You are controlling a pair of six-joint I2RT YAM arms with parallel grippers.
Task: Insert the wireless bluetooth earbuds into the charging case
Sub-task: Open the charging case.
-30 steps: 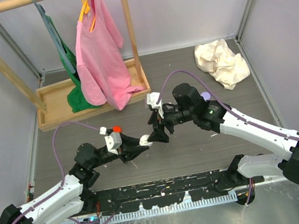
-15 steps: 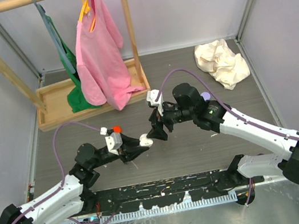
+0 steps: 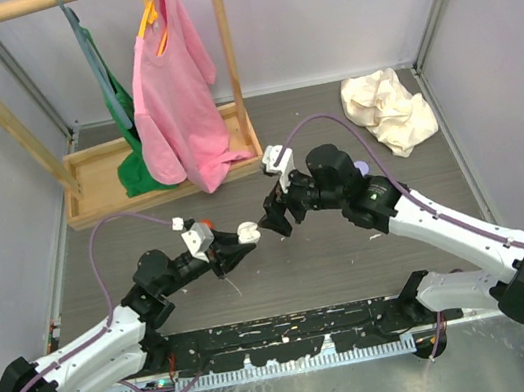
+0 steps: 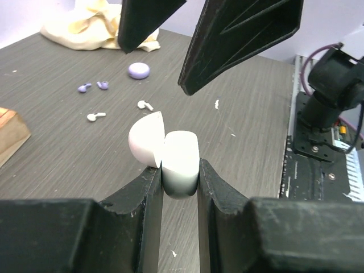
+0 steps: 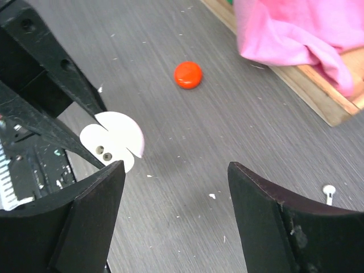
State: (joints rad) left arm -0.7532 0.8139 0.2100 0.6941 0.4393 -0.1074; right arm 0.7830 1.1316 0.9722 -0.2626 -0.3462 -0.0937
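your left gripper (image 4: 179, 169) is clamped on the glossy white round plastic charging case (image 4: 182, 149), which is hinged open. your right gripper (image 5: 175, 170) hangs just beside it, jaws apart, empty. the tiny white plastic earbuds (image 4: 145, 104) and tiny lilac plastic earbuds (image 4: 84, 87) lie on the grey wood-grain table (image 4: 244, 114), well apart from the case. risks: press a bud in off-axis and the smooth shell likely squirts from the pinch; wide fingers could flick a bud away.

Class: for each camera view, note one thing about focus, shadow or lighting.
Top external: even, soft light, only faint shadows on the table. Left wrist: the white case is sharp, the cream cloth behind softer. Right wrist: the near fingers are dark and slightly blurred; the red case is crisp.
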